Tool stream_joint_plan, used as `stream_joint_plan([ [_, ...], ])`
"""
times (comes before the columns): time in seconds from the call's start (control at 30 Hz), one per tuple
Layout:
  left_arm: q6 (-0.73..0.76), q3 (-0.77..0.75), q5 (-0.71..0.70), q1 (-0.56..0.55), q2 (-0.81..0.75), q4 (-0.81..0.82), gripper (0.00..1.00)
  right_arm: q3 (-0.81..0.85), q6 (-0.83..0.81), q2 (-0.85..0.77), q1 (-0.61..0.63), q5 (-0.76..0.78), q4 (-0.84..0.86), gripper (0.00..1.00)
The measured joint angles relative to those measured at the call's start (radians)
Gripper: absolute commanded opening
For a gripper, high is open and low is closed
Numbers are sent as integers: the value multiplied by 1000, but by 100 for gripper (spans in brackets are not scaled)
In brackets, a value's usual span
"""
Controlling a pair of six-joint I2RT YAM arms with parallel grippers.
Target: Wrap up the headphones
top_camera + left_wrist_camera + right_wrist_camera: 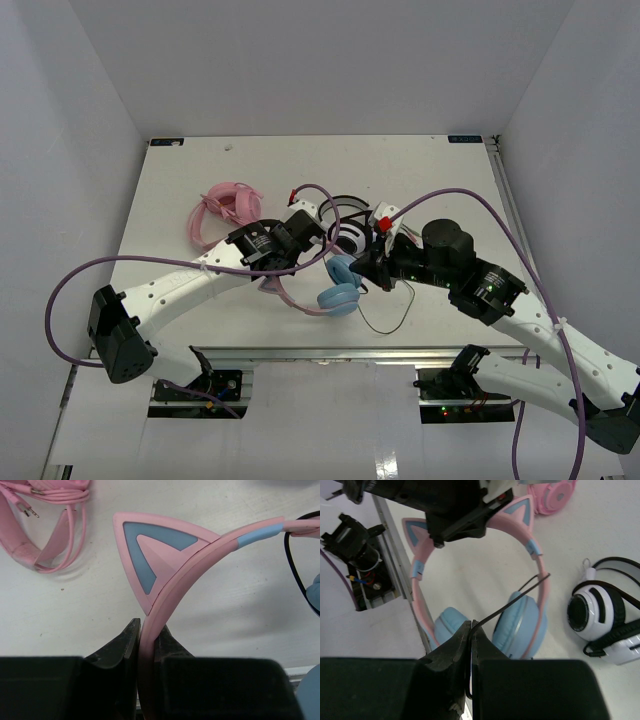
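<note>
Top external view: light blue round-cupped, pink-banded cat-ear headphones (pixel 340 287) held between both arms, just on the near side of the white-and-black headphones (pixel 348 232).
Also present: all-pink headphones (pixel 225 205), left of the white-and-black headphones.
Left wrist view: left gripper (pixel 147 630) clamped on the pink headband (pixel 200 565) at the base of one cat ear (pixel 150 555).
Right wrist view: right gripper (pixel 471 630) pinched on the thin dark cable (pixel 510 600), drawn taut to the headband; the white-and-black pair lies on the table off to the right.
Step in hand: judged early winding; no completed turn can be made out.
Next move: likely the right gripper letting go of the cable and regripping, while the left holds steady.
</note>
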State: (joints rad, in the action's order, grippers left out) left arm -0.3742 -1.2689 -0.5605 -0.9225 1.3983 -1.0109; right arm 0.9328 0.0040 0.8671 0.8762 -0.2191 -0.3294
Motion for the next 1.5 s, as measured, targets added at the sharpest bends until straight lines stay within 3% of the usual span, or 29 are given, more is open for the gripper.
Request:
stream_joint_plan([
  [0.27, -93, -23, -82, -7, 19, -13, 0, -104, 73, 27, -5, -199, 161, 8],
  [0.6, -172, -19, -95, -9, -14, 5, 0, -225, 165, 30, -3, -322, 379, 12],
  [1.03, -211, -17, -126, 0, -91, 52, 0, -262, 219, 60, 41, -469, 557, 22],
  [1.27, -243, -16, -153, 4, -92, 54, 0, -262, 226, 90, 86, -487, 598, 15],
  [1.5, -288, -16, -158, 4, -96, 54, 0, -300, 230, 96, 141, -369, 615, 9],
])
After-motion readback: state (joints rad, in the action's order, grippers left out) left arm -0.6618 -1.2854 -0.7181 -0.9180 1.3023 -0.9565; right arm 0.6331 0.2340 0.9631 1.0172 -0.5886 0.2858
